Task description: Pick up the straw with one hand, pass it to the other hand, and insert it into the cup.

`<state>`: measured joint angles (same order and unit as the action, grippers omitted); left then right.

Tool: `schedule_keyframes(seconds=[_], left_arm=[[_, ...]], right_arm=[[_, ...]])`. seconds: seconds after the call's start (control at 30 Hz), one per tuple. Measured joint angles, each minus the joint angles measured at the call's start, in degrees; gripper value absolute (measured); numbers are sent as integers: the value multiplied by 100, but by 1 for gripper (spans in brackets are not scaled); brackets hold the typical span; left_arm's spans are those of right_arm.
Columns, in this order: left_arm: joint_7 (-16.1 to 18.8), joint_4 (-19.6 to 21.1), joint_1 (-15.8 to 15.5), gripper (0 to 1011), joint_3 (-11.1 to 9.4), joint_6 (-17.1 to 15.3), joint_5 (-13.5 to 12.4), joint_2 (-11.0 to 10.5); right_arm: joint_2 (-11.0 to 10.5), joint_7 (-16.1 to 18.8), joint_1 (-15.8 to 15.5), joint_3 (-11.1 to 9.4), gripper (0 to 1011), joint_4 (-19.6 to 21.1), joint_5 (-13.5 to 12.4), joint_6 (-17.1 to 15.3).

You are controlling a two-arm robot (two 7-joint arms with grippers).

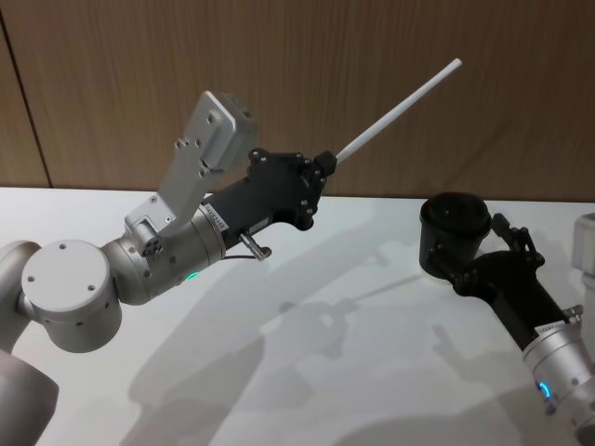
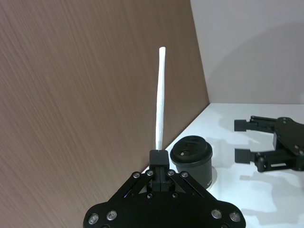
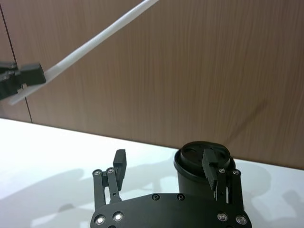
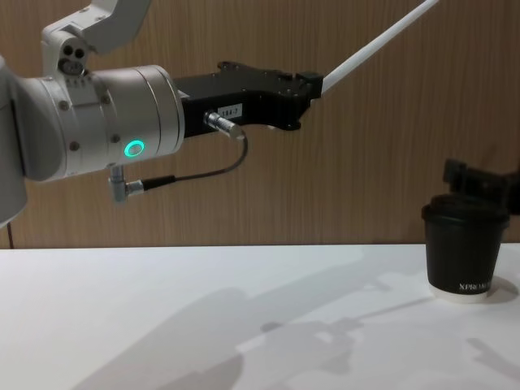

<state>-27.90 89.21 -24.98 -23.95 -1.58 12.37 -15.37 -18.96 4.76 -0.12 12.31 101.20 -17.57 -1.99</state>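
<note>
My left gripper (image 1: pixel 327 160) is raised well above the table and shut on the lower end of the white straw (image 1: pixel 400 107). The straw slants up and to the right from it, and stands straight out of the fingers (image 2: pixel 159 159) in the left wrist view. The black lidded cup (image 1: pixel 454 223) stands upright on the white table (image 1: pixel 307 372) at the right. My right gripper (image 1: pixel 476 251) is low beside the cup, open, its fingertips close to the cup's side with nothing between them. In the right wrist view the cup (image 3: pixel 194 166) sits just behind one finger.
A wood-panelled wall (image 1: pixel 372 56) runs behind the table's far edge, close behind the cup. The straw's tip (image 1: pixel 456 63) points toward that wall. Shadows of the arms fall on the bare white tabletop between the two arms.
</note>
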Motion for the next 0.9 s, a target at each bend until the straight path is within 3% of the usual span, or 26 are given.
schedule_keyframes(seconds=[0.37, 0.9], left_arm=[[-17, -1, -10, 0, -7, 14, 13, -6], [-25, -1, -17, 0, -10, 22, 21, -11]], right_arm=[[153, 241, 234, -203, 1001, 29, -484, -101], [476, 527, 681, -575, 1001, 167, -1652, -578]])
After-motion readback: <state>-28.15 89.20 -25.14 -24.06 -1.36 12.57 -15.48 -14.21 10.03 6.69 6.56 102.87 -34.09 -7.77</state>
